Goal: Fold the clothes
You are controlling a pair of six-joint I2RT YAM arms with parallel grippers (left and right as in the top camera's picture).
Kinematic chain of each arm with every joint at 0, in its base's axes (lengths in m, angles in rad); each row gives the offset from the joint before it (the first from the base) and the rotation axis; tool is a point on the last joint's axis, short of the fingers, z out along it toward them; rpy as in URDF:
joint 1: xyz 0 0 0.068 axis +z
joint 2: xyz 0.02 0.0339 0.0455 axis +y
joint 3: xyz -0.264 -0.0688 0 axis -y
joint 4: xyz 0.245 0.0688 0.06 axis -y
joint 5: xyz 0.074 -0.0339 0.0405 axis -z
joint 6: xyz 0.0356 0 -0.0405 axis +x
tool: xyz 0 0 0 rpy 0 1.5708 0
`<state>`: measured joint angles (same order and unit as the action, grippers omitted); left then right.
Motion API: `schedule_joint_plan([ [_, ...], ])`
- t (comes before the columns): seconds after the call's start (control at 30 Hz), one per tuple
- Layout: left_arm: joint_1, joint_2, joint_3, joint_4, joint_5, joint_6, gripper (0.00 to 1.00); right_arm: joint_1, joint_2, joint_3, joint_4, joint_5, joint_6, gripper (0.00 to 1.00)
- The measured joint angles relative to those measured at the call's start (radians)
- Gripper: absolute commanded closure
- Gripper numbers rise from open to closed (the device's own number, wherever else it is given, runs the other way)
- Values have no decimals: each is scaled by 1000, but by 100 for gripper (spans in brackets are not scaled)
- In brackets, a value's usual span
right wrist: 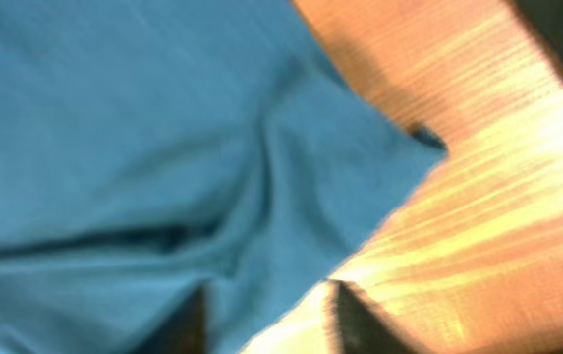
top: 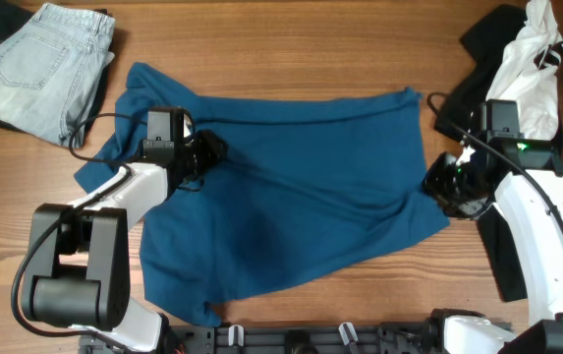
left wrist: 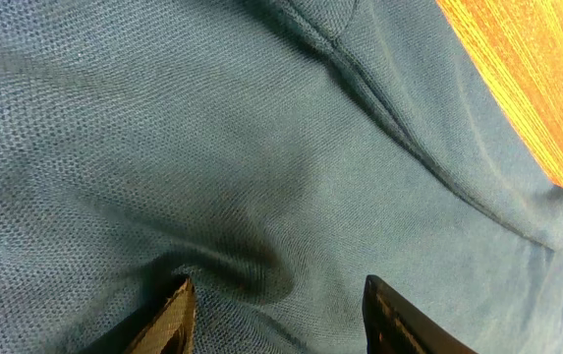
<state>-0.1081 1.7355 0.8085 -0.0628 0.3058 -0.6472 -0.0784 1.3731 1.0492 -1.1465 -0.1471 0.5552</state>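
The clothes are one large teal-blue shirt, spread wrinkled across the middle of the wooden table. My left gripper rests on its upper left part. In the left wrist view the shirt fills the frame, and the left gripper stands open with a low ridge of fabric between its tips. My right gripper is at the shirt's right edge. The right wrist view is blurred. It shows the right gripper open, straddling the edge of the shirt, one finger over cloth and one over bare wood.
Folded pale denim jeans lie at the back left corner. A white garment with black cloth is heaped at the back right, close behind the right arm. More black cloth lies under that arm.
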Motion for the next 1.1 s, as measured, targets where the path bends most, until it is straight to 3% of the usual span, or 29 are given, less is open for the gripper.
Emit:
schedule_joint_plan([
  [0.17,0,0,0,2,0,7,46,-1,9,-120,19,-17,8,71],
  [0.27,0,0,0,5,0,11,46,-1,21,-231,100,-58,18,67],
  [0.63,0,0,0,13,0,18,45,-1,95,-458,229,-172,44,67],
  [1.1,0,0,-1,15,0,18,45,-27,103,-463,274,-225,96,66],
])
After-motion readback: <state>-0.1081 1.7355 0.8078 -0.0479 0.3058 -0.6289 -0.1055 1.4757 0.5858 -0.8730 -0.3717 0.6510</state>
